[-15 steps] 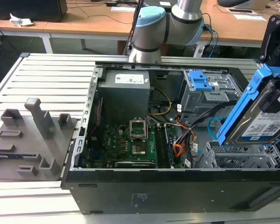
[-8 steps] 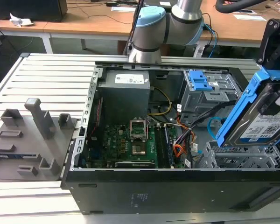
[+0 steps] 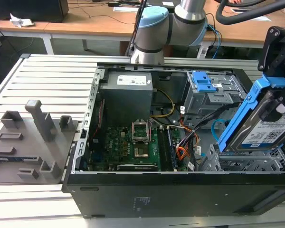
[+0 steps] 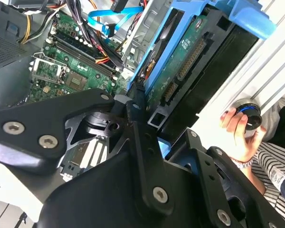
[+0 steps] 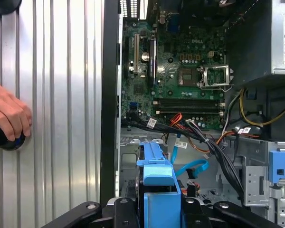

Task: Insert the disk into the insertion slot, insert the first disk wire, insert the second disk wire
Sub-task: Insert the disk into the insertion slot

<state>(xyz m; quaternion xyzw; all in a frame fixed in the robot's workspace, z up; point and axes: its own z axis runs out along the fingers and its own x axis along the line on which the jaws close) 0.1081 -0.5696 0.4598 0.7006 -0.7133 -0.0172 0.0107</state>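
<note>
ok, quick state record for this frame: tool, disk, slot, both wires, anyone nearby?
tool: shut on the disk's blue frame
disk: tilted, lower end near the top of the slot, not seated
insertion slot: low silver cage at the exterior view's right, nothing in it
first disk wire: loose beside the motherboard, unplugged
second disk wire: loose in the case, unplugged
hand: resting on a dark knob on the slatted table

The tilted disk (image 3: 270, 128) hangs over the insertion slot (image 3: 247, 164), cables (image 3: 204, 124) and a grey cage (image 3: 213, 99) crowding its side.
</note>
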